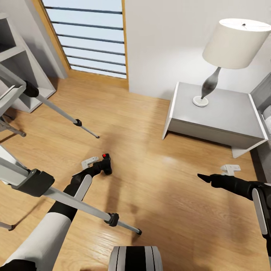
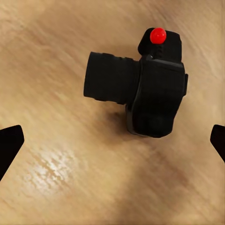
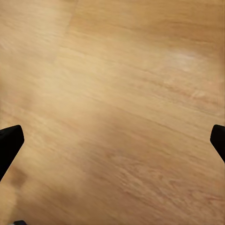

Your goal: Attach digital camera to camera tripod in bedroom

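The digital camera [image 2: 150, 89], black with a red button [image 2: 158, 35] on top, lies on the light wood floor, lens sideways. In the head view the camera [image 1: 107, 159] sits just past my left gripper [image 1: 101, 166]. That gripper [image 2: 112, 145] hovers over it, open, its fingertips [image 2: 9, 143] wide apart and touching nothing. The camera tripod stands at the left, one silver leg [image 1: 56, 109] slanting to the floor behind the camera and another leg [image 1: 82, 205] crossing over my left arm. My right gripper [image 1: 203, 177] hangs open over bare floor [image 3: 112, 93].
A grey nightstand [image 1: 222, 116] with a white lamp [image 1: 233, 43] stands at the back right, the bed's edge [image 1: 265, 101] beside it. A wood-framed barred window [image 1: 90, 37] and a grey shelf unit [image 1: 15, 56] are at the back left. Open floor lies between the grippers.
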`<state>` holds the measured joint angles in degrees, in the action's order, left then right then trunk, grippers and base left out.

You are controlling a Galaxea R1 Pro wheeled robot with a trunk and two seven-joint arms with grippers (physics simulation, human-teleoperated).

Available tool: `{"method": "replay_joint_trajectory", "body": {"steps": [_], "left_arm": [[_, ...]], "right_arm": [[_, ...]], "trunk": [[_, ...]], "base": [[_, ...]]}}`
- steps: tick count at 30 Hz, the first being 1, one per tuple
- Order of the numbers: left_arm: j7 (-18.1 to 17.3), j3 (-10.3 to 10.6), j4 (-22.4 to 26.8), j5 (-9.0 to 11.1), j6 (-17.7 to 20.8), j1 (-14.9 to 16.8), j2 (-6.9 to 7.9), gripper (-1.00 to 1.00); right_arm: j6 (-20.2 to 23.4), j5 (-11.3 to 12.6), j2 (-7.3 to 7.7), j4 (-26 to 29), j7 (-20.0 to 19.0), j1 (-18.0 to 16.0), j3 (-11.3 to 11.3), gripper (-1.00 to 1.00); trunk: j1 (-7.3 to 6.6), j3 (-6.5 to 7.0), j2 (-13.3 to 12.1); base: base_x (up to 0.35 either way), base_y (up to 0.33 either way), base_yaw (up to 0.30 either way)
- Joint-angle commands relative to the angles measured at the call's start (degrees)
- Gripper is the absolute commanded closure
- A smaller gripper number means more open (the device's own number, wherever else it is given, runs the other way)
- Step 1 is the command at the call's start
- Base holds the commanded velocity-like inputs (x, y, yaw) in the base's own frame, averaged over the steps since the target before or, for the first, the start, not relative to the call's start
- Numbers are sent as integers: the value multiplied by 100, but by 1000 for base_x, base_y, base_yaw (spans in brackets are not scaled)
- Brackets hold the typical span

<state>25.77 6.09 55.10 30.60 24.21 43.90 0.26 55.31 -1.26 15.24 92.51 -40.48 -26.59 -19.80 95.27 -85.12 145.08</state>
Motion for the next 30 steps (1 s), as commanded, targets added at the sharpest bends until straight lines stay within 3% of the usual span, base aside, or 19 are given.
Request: {"method": "replay_joint_trajectory", "body": {"steps": [1,17,30], "left_arm": [[50,14,9,44,13,3,1,-100],[101,15,10,-16,21,12,-107,-100],[526,24,10,-5,3,13,-169,-100]], "right_arm": [[32,-14,-1,4,-30,-4,-6,-100],[34,-14,-2,4,-35,-4,-6,-100],[32,-14,-3,4,-39,3,-6,-100]], "trunk": [[-1,-4,2],[-1,-4,2],[-1,-4,2]], "base": [[0,0,-21],[0,0,-7],[0,0,0]]}}
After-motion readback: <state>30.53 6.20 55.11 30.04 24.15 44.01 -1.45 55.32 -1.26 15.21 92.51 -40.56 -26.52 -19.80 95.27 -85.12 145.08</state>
